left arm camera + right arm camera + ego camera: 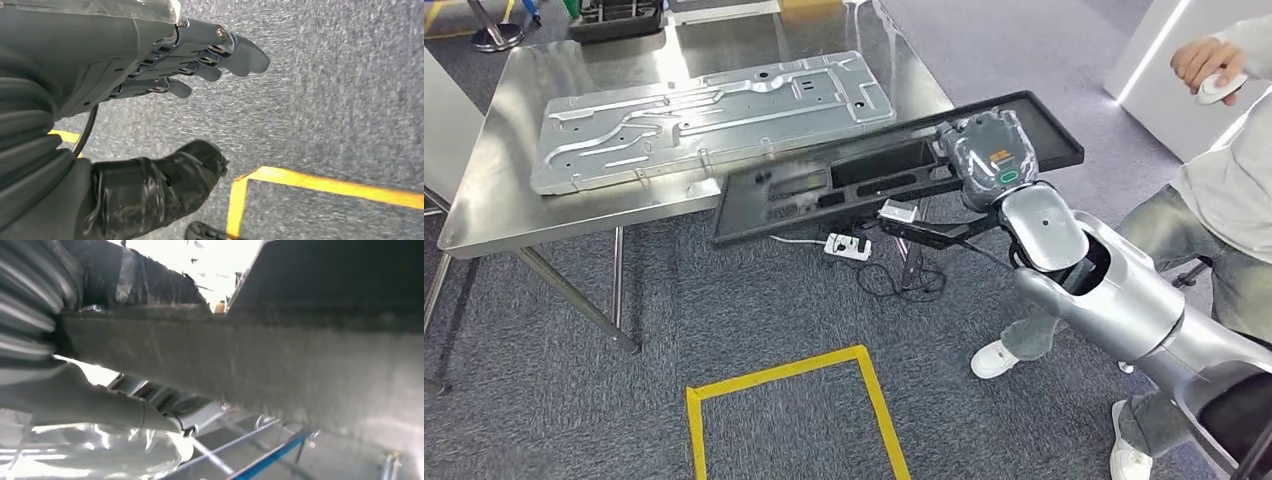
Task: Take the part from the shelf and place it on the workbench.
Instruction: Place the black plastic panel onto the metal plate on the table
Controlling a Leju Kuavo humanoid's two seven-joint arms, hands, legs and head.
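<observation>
Right hand (pixel 987 150), centre-right of head view, grips long black part (pixel 864 180) at its right portion; part hangs tilted, left end overlapping front edge of steel workbench (pixel 494 190) at upper left. Left hand (pixel 200 60) slack, fingers apart, holding nothing, over grey carpet. We judge: carry part further over bench, level it, lower beside silver panel (pixel 714 115) without overlap, then let go. Right fingers hidden under part; we cannot tell whether part touches bench. Person (pixel 1224 190) at right edge, cropped.
</observation>
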